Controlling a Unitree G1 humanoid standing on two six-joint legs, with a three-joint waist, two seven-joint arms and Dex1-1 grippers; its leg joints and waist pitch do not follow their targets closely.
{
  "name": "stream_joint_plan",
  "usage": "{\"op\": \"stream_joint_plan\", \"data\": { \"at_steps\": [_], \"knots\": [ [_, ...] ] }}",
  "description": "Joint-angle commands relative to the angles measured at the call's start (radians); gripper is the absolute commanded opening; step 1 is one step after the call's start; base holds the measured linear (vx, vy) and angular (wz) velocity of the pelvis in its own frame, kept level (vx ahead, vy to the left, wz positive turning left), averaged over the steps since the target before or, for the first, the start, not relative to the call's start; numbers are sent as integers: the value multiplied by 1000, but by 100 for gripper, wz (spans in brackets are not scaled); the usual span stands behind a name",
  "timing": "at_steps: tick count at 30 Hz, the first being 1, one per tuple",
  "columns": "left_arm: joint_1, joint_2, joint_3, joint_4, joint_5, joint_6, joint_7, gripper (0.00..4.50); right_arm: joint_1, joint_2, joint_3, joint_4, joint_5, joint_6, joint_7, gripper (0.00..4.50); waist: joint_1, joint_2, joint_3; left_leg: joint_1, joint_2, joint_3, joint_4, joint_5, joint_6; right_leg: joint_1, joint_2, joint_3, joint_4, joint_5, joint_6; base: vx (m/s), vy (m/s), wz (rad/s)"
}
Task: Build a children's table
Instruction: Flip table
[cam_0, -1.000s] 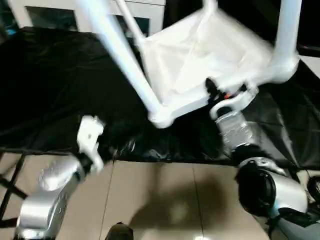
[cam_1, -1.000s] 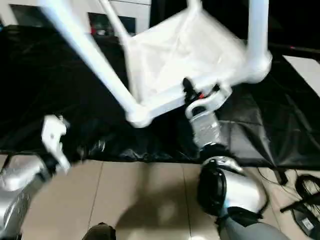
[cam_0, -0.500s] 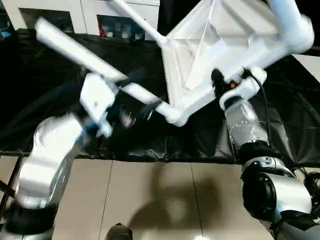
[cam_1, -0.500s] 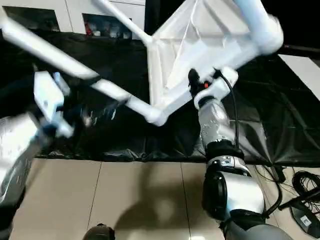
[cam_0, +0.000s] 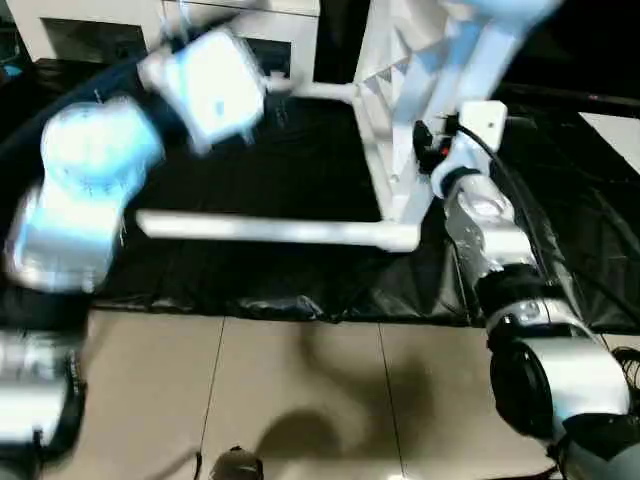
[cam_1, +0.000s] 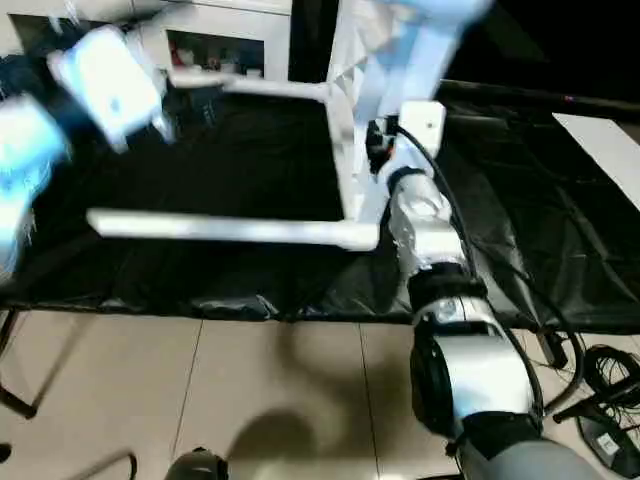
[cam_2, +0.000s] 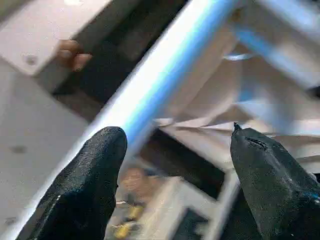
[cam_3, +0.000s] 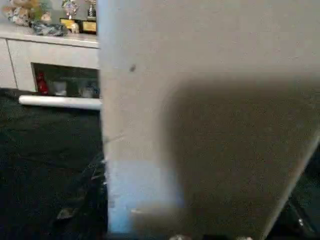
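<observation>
Standing on edge: children's table tipped up over the black tabletop

Standing on its edge, the children's table (cam_0: 400, 150) rises over the black-sheeted tabletop (cam_0: 300, 170), its top plate upright and seen nearly edge-on, its ribbed underside facing left. Two white legs run out level to the left from it: a near leg (cam_0: 270, 231) low over the black sheet, and a far leg (cam_0: 310, 91) higher up. The top plate's rim leans up and to the right at the top.

The right gripper (cam_0: 425, 150) is at the near edge of the upright top, its jaws clamped on that edge; the right wrist view looks straight onto the flat white plate (cam_3: 210, 110).

The left gripper (cam_2: 175, 165) is raised high on the left, by the far leg. Its jaws stand wide apart, and in the left wrist view the white leg (cam_2: 165, 75) runs slantwise past one black finger (cam_2: 85, 190), with nothing gripped between them.

Beyond the tabletop stands a white cabinet (cam_0: 100, 30) with glass doors. Near the robot lies a tiled floor (cam_0: 300, 400).
</observation>
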Motion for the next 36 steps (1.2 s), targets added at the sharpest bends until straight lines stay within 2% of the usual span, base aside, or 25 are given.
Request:
{"op": "stream_joint_plan", "data": {
  "at_steps": [1, 5, 7, 8, 10, 13, 15, 18, 21, 22, 25, 26, 30, 31, 36],
  "knots": [
    [-41, 2, -22, 54, 43, -50, 29, 375, -23, -17, -13, 3, -5, 2, -47, 193, -10, 16, -86, 38, 14, 1, -61, -140, -96, 30, -52, 37, -56, 75, -147, 0, 0, 0],
    [-119, -3, -42, 161, 111, -122, 90, 375, -29, 0, 11, 10, -25, 17, -49, 193, -9, 18, -86, 35, 13, 0, -60, -139, -95, 33, -53, 37, -55, 99, -146, 0, 0, 0],
    [-148, -7, -45, 205, 138, -146, 129, 375, -30, 5, 15, 19, -36, 13, -52, 193, -10, 15, -86, 34, 14, -1, -61, -150, -97, 36, -56, 38, -56, 87, -144, 0, 0, 0],
    [-165, -7, -50, 237, 154, -158, 148, 375, -31, 5, 17, 27, -39, 8, -54, 228, -10, 17, -86, 35, 14, -1, -61, -152, -97, 36, -56, 37, -56, 86, -145, 0, 0, 0],
    [-194, -5, -64, 294, 177, -171, 165, 375, -31, 5, 18, 40, -39, 2, -57, 263, -11, 17, -86, 37, 14, -1, -61, -156, -96, 33, -56, 37, -57, 87, -151, 0, 0, 0],
    [-235, -7, -93, 401, 218, -207, 180, 375, -31, 5, 17, 49, -42, 2, -63, 265, -12, 20, -84, 38, 15, -2, -63, -176, -99, 31, -57, 38, -60, 66, -156, 0, 0, 0],
    [-247, -9, -99, 427, 227, -214, 185, 375, -30, 5, 16, 48, -40, 2, -61, 265, -12, 20, -84, 39, 16, -2, -64, -186, -102, 31, -58, 38, -60, 59, -158, 0, 0, 0],
    [-297, -22, -116, 532, 257, -241, 215, 375, -31, 3, 14, 52, -37, 1, -60, 265, -10, 23, -86, 42, 17, -4, -63, -184, -101, 31, -58, 37, -58, 82, -164, 0, 0, 0],
    [-329, -31, -127, 593, 281, -246, 243, 375, -34, 3, 12, 57, -35, -4, -58, 265, -8, 21, -86, 40, 16, -3, -62, -175, -97, 33, -59, 38, -57, 101, -169, 0, 0, 0],
    [-338, -35, -124, 607, 280, -246, 255, 375, -35, 3, 13, 60, -35, -8, -53, 265, -9, 25, -86, 39, 16, -5, -62, -173, -96, 34, -60, 37, -57, 105, -170, 0, 0, 0],
    [-365, -44, -117, 654, 265, -268, 263, 375, -40, 4, 14, 69, -34, -16, -48, 265, -7, 24, -87, 40, 17, -5, -62, -181, -96, 35, -61, 37, -57, 112, -179, 0, 0, 0],
    [-370, -45, -117, 663, 265, -274, 265, 346, -40, 4, 13, 70, -33, -17, -47, 238, -7, 23, -86, 40, 16, -5, -62, -182, -94, 35, -61, 37, -57, 110, -181, 0, 0, 0],
    [-399, -62, -112, 723, 248, -320, 261, 326, -39, 7, 12, 71, -29, -23, -39, 218, -5, 24, -86, 41, 17, -5, -62, -189, -90, 36, -61, 37, -58, 118, -188, 0, 0, 0],
    [-399, -62, -112, 723, 248, -320, 261, 304, -39, 7, 12, 71, -29, -23, -39, 203, -5, 24, -86, 41, 17, -5, -62, -188, -89, 36, -62, 37, -57, 120, -189, 0, 0, 0],
    [-391, -88, -110, 729, 208, -345, 206, 271, -41, 5, 14, 76, -31, -30, -38, 195, -4, 25, -85, 41, 19, -5, -64, -200, -89, 34, -63, 37, -59, 100, -194, 0, 0, 0]
  ]
}}
